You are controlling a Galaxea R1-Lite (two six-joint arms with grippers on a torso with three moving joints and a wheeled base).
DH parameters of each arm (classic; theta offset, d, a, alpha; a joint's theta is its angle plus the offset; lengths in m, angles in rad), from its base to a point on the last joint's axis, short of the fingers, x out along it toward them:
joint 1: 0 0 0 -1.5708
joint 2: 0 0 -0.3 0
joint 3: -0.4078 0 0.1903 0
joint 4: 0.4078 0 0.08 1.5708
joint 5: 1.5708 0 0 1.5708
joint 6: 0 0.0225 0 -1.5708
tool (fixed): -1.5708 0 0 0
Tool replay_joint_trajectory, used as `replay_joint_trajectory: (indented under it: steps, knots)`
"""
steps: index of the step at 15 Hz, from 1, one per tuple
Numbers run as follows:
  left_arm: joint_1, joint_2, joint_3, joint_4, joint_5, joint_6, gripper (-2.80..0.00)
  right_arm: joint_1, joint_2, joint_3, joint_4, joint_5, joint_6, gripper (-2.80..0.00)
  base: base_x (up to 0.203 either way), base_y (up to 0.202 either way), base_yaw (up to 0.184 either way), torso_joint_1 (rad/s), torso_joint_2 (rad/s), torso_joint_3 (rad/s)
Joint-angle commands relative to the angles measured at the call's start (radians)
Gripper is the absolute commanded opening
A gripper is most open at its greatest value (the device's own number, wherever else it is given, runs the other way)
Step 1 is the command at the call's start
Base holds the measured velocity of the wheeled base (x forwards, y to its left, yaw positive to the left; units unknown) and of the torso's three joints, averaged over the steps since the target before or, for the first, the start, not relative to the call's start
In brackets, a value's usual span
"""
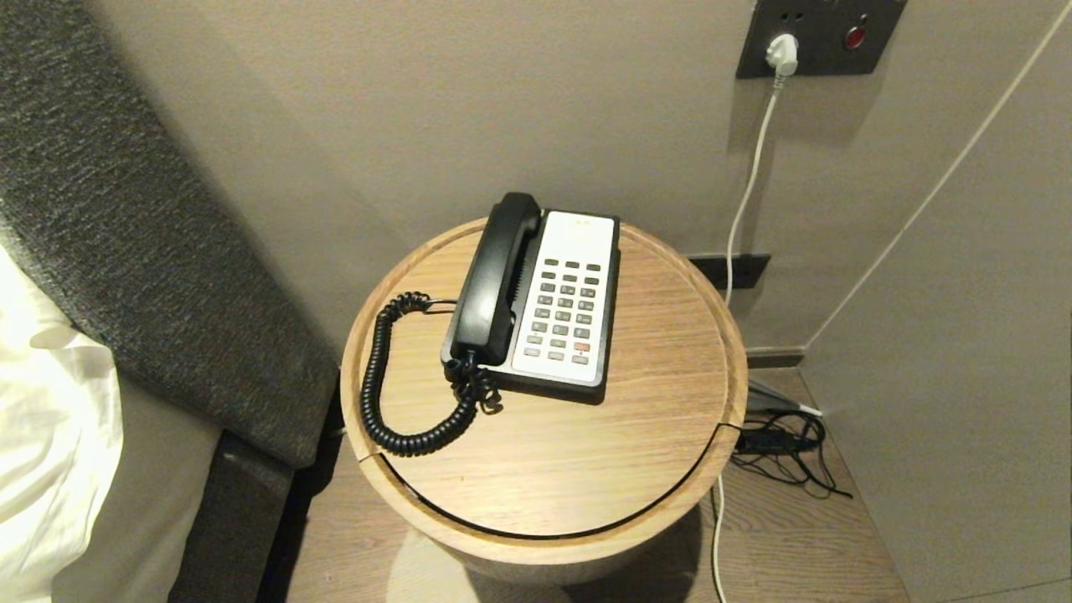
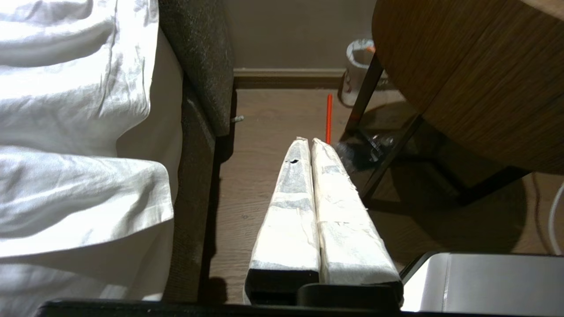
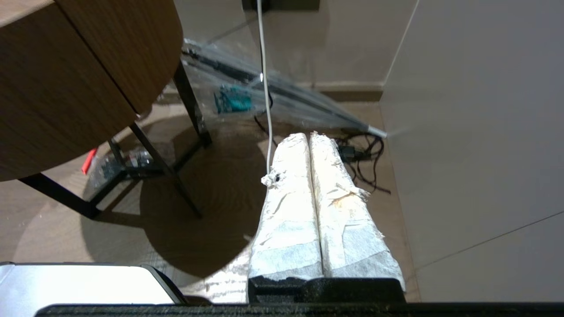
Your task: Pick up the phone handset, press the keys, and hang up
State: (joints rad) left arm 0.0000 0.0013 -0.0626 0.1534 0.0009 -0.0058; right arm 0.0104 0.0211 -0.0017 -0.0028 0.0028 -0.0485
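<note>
Round wooden desk stands in a corner, between a bed with a grey padded headboard and a beige wall. On the desk top sits the phone base, white keypad face in a black shell. The phone handset lies seated in its cradle along the base's left side, earpiece end toward the wall. Its coiled cord loops out across the desk top to the left and curls back to the handset's near end.

Neither arm shows in the head view. Left hand hangs low beside the desk, above the wooden floor between bed and desk leg, its white-wrapped fingers pressed together, clenched on nothing. Right hand hangs low on the desk's other side, near the side wall, likewise clenched and empty.

A white cable runs down from a plug in the wall socket plate. Black wires lie tangled on the floor by the wall. A thin orange stick, possibly a straw, lies on the floor under the desk; hard to identify.
</note>
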Motion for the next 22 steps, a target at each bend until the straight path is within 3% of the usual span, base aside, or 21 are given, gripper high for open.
replay_joint_trajectory:
  steps: [1,22]
  knots:
    - [0.000,0.000,0.001,0.000,0.001,-0.003,-2.80,0.000,0.002,0.000,0.000,0.000,-0.001,-2.80,0.000,0.000,0.000,0.005,0.01,0.187]
    - [0.000,0.000,0.003,-0.002,-0.001,-0.002,-2.80,0.000,0.002,0.000,0.000,0.000,-0.001,-2.80,0.000,0.000,0.000,0.002,0.00,0.202]
